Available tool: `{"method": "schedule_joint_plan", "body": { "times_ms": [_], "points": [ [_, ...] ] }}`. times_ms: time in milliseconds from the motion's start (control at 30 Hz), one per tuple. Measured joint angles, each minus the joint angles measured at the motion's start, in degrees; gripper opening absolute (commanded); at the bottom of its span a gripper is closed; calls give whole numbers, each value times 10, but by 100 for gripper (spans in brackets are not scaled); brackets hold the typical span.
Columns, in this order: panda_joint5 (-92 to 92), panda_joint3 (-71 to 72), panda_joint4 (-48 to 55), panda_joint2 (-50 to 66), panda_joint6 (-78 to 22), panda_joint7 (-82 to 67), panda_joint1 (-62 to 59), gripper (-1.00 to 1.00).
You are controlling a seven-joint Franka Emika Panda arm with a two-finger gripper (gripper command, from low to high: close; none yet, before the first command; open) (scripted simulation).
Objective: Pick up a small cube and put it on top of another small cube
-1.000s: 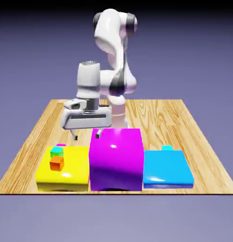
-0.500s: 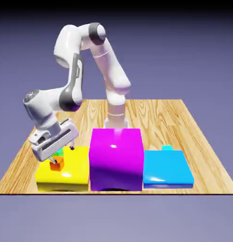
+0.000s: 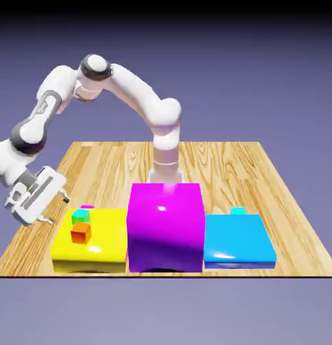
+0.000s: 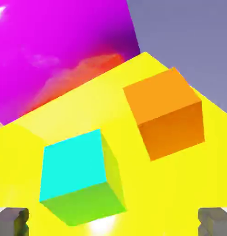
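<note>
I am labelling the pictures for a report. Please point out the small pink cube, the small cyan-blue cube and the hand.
small pink cube (image 3: 88,207), exterior view, its visible top.
small cyan-blue cube (image 3: 238,211), exterior view, its top face.
hand (image 3: 56,209), exterior view, midway between the fingertips.

I see a wooden table (image 3: 263,168) carrying three big blocks in a row along its near edge: a flat yellow block (image 3: 104,242) at the exterior view's left, a tall magenta-purple block (image 3: 165,226) in the middle touching it, and a flat cyan-blue slab (image 3: 237,241) at the right. On the yellow block I see a small teal-green cube (image 3: 80,216) and, just nearer the camera, a small orange cube (image 3: 80,233), very close to each other. In my hand view both cubes sit apart on the yellow top, with an orange tint reflected on the magenta-purple wall behind.
</note>
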Motion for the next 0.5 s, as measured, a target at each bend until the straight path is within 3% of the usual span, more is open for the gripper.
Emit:
{"method": "schedule_joint_plan", "body": {
  "times_ms": [500],
  "points": [
    [-130,24,13,304,-200,-169,-222,0]
  ]
}}
